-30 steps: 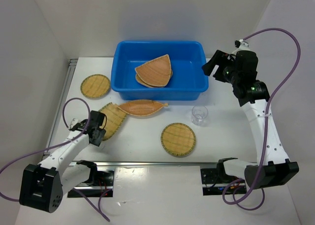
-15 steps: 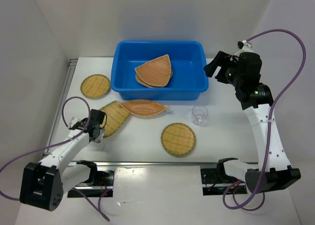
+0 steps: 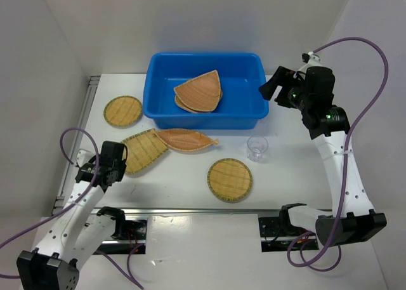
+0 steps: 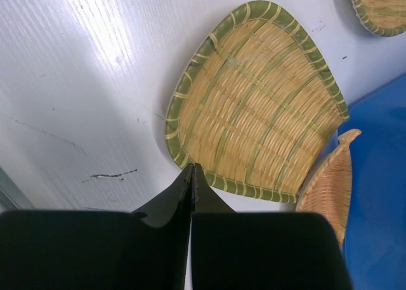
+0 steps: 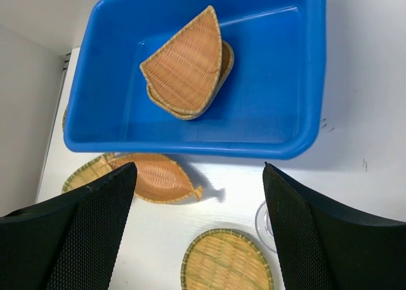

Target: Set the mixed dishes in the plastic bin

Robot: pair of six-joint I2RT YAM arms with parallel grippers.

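Note:
The blue plastic bin (image 3: 203, 120) stands at the back with two tan woven trays (image 3: 199, 92) lying in it. On the table lie a leaf-shaped tray (image 3: 184, 139), a green-rimmed rounded-square tray (image 3: 143, 151), two round trays (image 3: 229, 179) (image 3: 123, 110) and a clear cup (image 3: 257, 148). My left gripper (image 3: 119, 166) is shut with nothing seen between its jaws. Its tips (image 4: 192, 168) are in the air by the near rim of the rounded-square tray (image 4: 254, 106). My right gripper (image 3: 273, 87) hangs open in the air by the bin's right end.
White walls close in the table at the left, back and right. A metal rail (image 3: 79, 134) runs along the left edge. In the right wrist view the bin (image 5: 190, 151), leaf tray (image 5: 155, 176), round tray (image 5: 225, 261) and cup (image 5: 261, 223) lie below.
My left gripper has shut and drawn back to the left, off the rounded-square tray, which turned slightly. The right arm has barely shifted.

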